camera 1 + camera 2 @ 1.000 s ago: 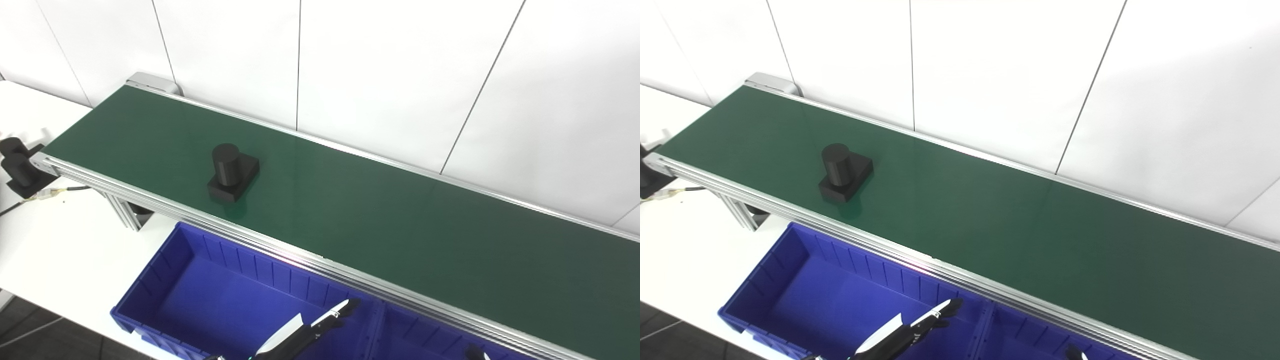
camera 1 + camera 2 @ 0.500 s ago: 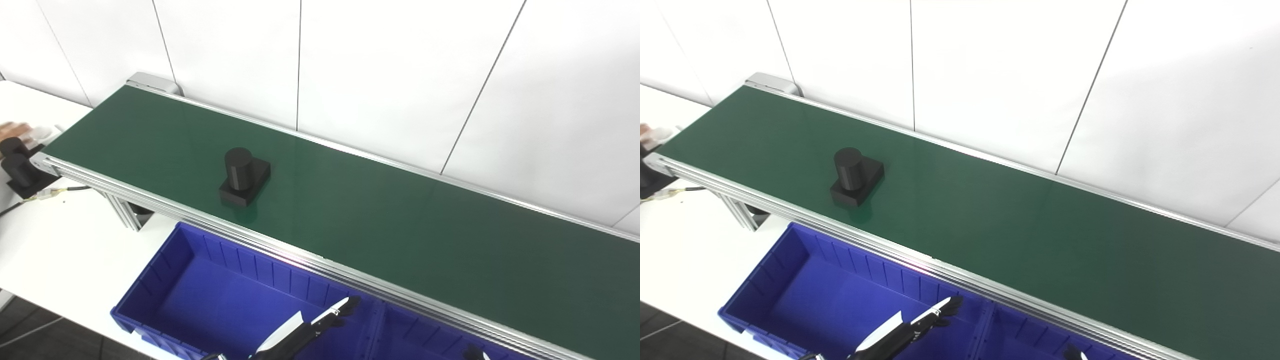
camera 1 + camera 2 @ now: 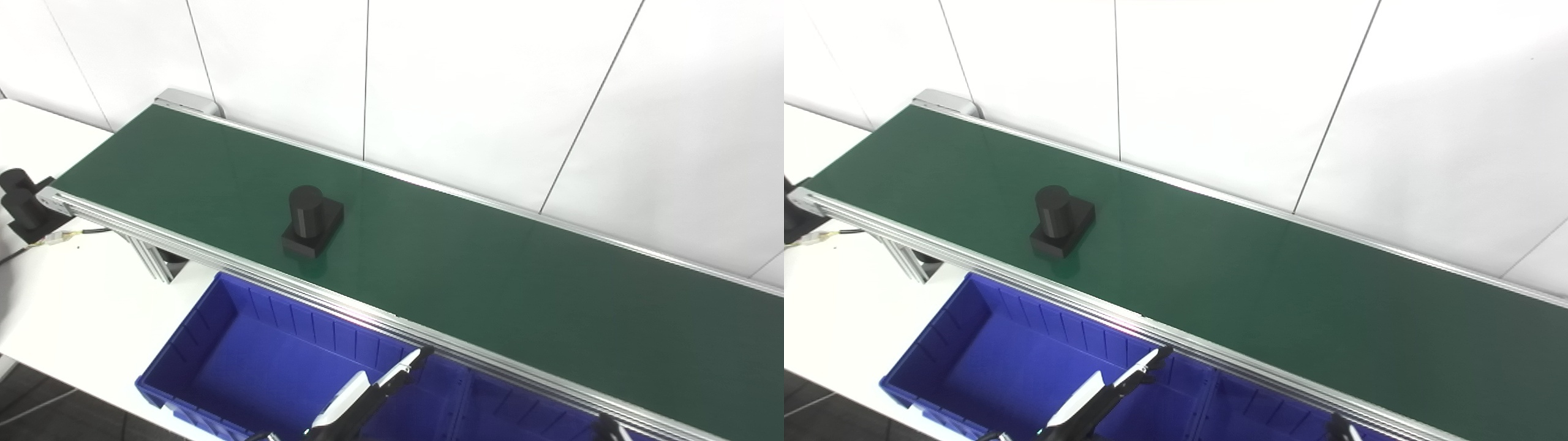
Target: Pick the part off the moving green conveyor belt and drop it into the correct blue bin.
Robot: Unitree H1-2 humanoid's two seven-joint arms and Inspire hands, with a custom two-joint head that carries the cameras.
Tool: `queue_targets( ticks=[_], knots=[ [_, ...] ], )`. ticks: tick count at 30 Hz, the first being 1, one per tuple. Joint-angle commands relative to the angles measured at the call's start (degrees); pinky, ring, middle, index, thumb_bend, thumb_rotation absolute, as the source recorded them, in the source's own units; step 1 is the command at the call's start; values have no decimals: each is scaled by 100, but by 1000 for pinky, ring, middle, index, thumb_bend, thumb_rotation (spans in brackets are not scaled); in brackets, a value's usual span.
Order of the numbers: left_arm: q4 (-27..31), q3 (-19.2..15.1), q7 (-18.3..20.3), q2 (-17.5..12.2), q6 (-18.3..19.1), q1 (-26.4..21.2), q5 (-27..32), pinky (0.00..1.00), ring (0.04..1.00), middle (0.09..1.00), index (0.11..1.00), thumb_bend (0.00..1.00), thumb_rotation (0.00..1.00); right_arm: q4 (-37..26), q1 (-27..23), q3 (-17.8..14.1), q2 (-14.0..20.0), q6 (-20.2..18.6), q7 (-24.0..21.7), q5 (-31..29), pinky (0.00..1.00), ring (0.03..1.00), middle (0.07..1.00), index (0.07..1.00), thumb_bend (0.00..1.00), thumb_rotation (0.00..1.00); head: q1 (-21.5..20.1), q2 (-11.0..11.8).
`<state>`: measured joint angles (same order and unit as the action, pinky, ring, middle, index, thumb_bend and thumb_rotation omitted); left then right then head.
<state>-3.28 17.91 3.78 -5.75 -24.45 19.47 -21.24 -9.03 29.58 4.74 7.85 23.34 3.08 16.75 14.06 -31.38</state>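
Part [image 3: 312, 222], black plastic cylinder on block, at 10 o'clock on green belt [image 3: 490, 275]; left hand [image 3: 367, 398] empty, fingers extended; right hand [image 3: 606, 425] state unclear.

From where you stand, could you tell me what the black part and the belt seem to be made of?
Black part: probably matte plastic, uniformly dull with no glints; metal can't be ruled out. Green conveyor belt: smooth rubbery or PVC sheet with a faint sheen, edged by brushed aluminium rails.

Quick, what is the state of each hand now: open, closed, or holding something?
Left hand: over the blue bin, holding nothing; only partly visible, open or shut cannot be told.
Right hand: barely in view, cannot be told.
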Motion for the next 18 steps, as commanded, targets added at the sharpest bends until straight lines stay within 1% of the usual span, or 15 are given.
queue_targets(
  ticks=[1, 2, 4, 6, 8, 11, 14, 18],
  knots=[
    [136, 30, -40, 22, -197, -37, 149, 913, 979, 1000, 1000, 1000, 713, -405, -24, -96, 7, 182, 61, -126, 812, 864, 871, 905, 980, 728, -23, -5],
    [135, 40, -26, 23, -187, -40, 187, 918, 983, 1000, 1000, 1000, 710, -462, -27, -123, -3, 148, 55, -137, 815, 862, 868, 903, 993, 733, -23, -5],
    [103, 75, -13, 14, -205, -68, 238, 915, 981, 1000, 1000, 1000, 712, -773, -102, -206, -8, -17, 16, -184, 810, 853, 861, 902, 999, 733, -48, -14],
    [75, 105, -13, 14, -217, -90, 268, 918, 982, 1000, 1000, 1000, 707, -1046, -212, -277, -12, -200, -30, -213, 797, 843, 851, 897, 1000, 758, -75, -28],
    [58, 129, -35, 16, -218, -105, 251, 916, 982, 1000, 1000, 1000, 709, -1231, -403, -350, -9, -264, -31, -171, 764, 819, 837, 882, 1000, 784, -107, -42],
    [37, 155, -68, 22, -227, -118, 229, 920, 984, 1000, 1000, 1000, 714, -1420, -650, -426, 4, -342, -58, -138, 733, 804, 833, 871, 1000, 795, -132, -52],
    [19, 220, -111, -2, -242, -146, 294, 928, 986, 1000, 1000, 1000, 706, -1801, -903, -418, -3, -717, -221, -220, 705, 814, 842, 861, 1000, 780, -166, -64],
    [15, 253, -128, -11, -236, -148, 312, 930, 989, 1000, 1000, 1000, 707, -2096, -1167, -406, -56, -1142, -350, -237, 717, 817, 846, 853, 1000, 782, -207, -68]
  ],
)
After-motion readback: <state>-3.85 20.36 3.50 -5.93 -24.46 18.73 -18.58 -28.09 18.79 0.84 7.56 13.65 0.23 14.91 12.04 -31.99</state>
